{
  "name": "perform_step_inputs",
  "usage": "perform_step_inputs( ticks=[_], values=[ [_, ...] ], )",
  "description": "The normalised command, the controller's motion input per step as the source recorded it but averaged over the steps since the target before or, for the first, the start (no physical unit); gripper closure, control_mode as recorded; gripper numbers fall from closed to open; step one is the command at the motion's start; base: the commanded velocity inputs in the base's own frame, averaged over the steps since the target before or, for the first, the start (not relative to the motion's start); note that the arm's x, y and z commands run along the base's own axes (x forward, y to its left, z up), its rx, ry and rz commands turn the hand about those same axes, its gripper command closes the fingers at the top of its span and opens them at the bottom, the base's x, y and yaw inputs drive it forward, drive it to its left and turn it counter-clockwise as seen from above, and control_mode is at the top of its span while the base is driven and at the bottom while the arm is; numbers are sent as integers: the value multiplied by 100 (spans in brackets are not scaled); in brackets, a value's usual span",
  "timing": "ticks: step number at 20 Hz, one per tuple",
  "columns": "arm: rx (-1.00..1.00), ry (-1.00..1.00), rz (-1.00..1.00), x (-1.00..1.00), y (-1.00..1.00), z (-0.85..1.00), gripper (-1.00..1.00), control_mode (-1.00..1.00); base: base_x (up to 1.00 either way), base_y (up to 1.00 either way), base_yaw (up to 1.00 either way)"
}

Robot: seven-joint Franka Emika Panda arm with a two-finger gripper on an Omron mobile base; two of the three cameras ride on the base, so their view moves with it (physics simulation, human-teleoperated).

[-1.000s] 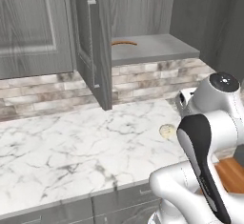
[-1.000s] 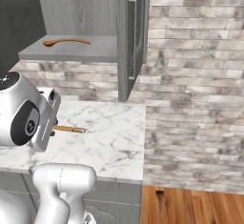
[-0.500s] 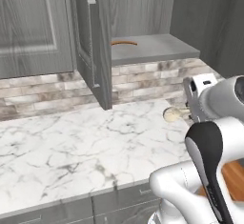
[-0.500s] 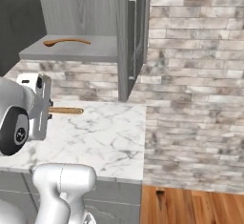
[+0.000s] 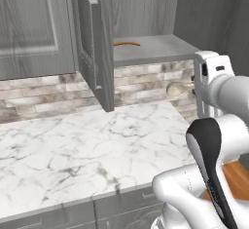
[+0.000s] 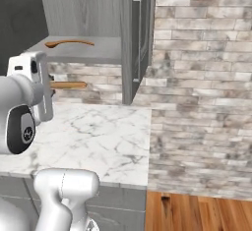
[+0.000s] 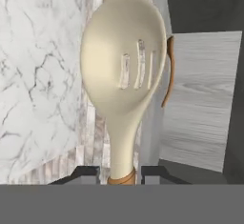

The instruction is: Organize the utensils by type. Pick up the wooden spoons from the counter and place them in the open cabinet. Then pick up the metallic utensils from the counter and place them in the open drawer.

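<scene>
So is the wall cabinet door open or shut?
Open: the cabinet door stands swung out, and a wooden spoon lies on the shelf inside.

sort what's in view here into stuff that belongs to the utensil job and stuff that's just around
Part of the job:
- slotted wooden spoon with pale head, held in the tool
- slim orange-brown wooden spoon on the shelf
- open grey cabinet
- white marble counter

Just around:
- grey-beige stone-brick wall
- wooden floor
</scene>
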Motion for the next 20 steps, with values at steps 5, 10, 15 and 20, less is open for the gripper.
perform_step_inputs(
  ticks=[5, 10, 15, 20],
  values=[
    [0, -11, 0, 50, -9, 52, 100, -100, 0, 0, 0],
    [4, 7, 0, 60, -13, 35, 100, -100, 0, 0, 0],
    [1, 7, 0, 64, -8, 23, 100, -100, 0, 0, 0],
    [0, 1, 1, 62, -10, 8, 100, -100, 0, 0, 0]
  ],
)
